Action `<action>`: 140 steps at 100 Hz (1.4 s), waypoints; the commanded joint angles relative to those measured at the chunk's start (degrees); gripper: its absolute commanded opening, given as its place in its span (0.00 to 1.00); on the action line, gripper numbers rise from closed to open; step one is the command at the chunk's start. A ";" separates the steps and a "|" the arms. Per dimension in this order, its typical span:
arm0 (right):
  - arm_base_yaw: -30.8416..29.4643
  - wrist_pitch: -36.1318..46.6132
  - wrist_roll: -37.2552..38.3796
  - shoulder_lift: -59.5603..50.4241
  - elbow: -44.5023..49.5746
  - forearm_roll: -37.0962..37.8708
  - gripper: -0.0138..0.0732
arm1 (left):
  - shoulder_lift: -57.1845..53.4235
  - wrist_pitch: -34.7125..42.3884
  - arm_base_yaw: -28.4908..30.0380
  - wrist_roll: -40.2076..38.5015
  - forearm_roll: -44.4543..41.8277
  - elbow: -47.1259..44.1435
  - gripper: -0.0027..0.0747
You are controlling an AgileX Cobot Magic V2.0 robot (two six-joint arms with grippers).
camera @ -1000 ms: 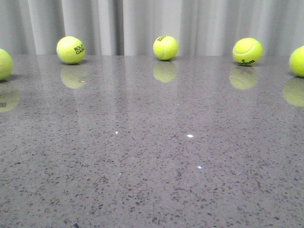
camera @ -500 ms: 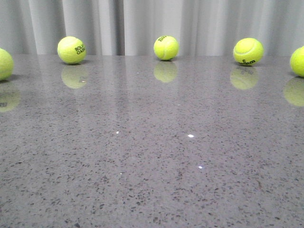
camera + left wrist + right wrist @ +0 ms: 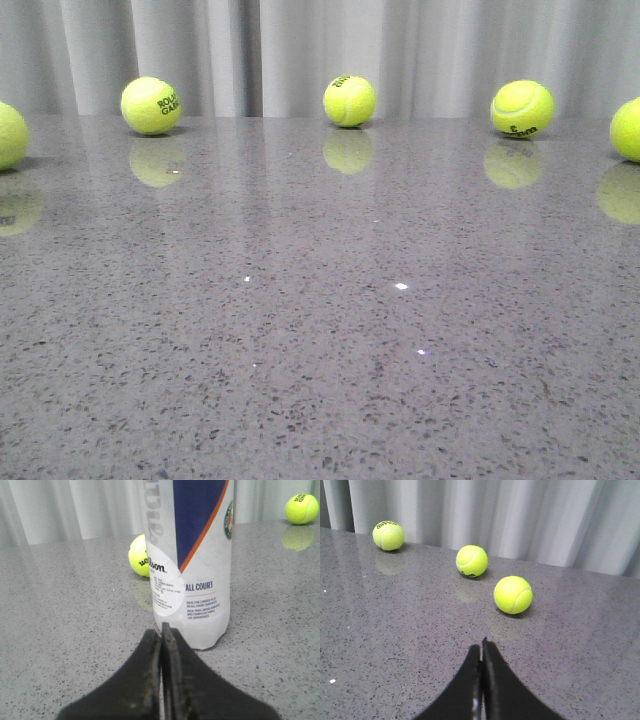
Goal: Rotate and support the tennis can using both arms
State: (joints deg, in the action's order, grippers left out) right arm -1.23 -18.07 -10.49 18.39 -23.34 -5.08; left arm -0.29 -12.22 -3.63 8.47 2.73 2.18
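— Status on the can, please. Where is it sitting?

— Tennis can (image 3: pixel 192 565) is standing upright on the counter (image 3: pixel 65 610), just ahead of my left claw (image 3: pixel 161 632). I'm seeing it only in the left wrist view; the front view is showing nothing but tennis balls (image 3: pixel 349 100) along the far edge by the curtain.

— And the claws?

— Left claw is pressed fully closed, fingertips meeting, gripping nothing, and not yet touching the can. Right claw (image 3: pixel 481 647) is likewise closed and empty, facing three loose balls (image 3: pixel 513 594) well apart from it.

— Anything changing over the last second?

— Barely. The front picture is drifting very slightly and then settling; no ball is rolling. I'm judging that we're already under way, but neither arm is engaging the can, so both claws are needing to spread before any rotating or supporting.
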 commanded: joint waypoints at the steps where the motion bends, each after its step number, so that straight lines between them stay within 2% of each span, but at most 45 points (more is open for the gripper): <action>1: -0.35 4.62 -0.03 0.38 -1.59 -0.04 0.08 | -2.15 8.23 -0.80 -0.49 -0.08 0.15 0.01; 21: -0.35 4.62 -0.03 0.38 -1.59 -0.04 0.08 | -2.15 17.23 -2.93 -0.49 -0.08 -4.79 0.01; 140: -0.35 4.62 -0.03 0.38 -1.59 -0.04 0.08 | -2.15 16.60 -4.04 -0.49 0.01 -4.63 0.01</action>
State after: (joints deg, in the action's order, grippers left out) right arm -1.23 -18.07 -10.49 18.39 -23.34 -5.08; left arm -0.29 0.00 -7.23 8.47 2.48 0.22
